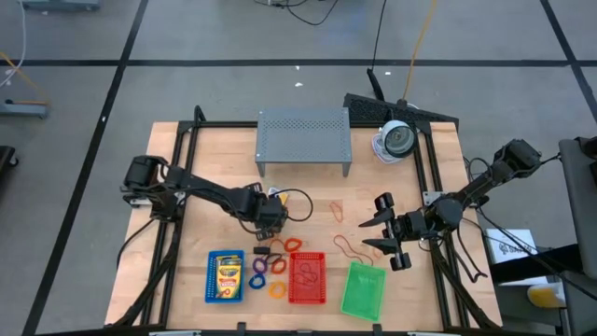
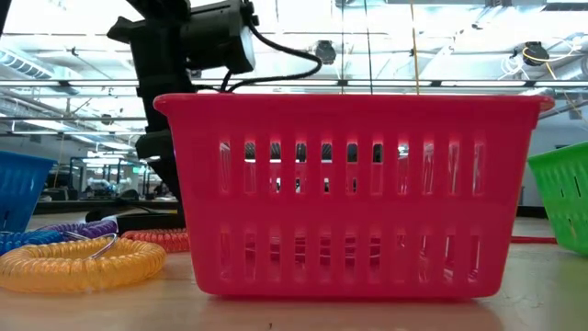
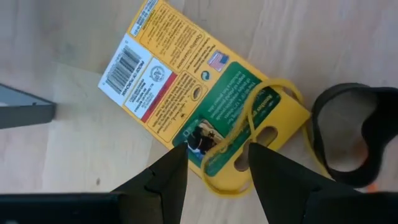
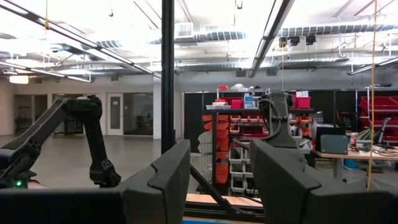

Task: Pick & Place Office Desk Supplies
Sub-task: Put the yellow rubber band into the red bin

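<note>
A yellow-and-green crayon box (image 3: 199, 102) lies back-side up on the wooden counter (image 3: 74, 168), a yellow rubber band (image 3: 245, 143) looped across its end. The left end effector (image 3: 217, 165) hangs over that end, fingers apart, beside a dark ring (image 3: 323, 140).

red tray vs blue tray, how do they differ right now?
Colour: the red tray is red, the blue tray blue. Contents: the blue tray holds a yellow-and-green crayon box; the red tray holds only thin rubber bands. Place: the blue tray lies toward the left arm's side, the red tray near the middle, coloured rings between them. Both are mesh trays at the table's near edge.
</note>
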Controlling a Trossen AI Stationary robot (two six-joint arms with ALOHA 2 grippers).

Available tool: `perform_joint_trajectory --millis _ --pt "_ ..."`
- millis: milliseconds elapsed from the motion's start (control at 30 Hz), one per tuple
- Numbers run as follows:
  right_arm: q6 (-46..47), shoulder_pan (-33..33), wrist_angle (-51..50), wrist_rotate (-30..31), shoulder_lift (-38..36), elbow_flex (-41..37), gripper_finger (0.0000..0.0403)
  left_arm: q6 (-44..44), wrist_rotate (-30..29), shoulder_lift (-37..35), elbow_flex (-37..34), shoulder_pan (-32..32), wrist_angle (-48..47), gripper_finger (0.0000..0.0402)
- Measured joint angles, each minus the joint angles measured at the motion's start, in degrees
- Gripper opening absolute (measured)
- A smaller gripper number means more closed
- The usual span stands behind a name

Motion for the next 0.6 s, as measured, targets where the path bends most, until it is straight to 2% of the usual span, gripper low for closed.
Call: perform_joint_trajectory --millis 333,600 --pt "0.0 0.0 -0.08 0.0 -0.02 0.0 0.0155 1.11 4.36 0.05 0.0 0.35 0.89 0.0177" --pt "0.0 0.0 0.01 -0.02 -0.01 0.0 0.0155 1.19 5.18 0.06 0.0 2.2 3.12 0.0177"
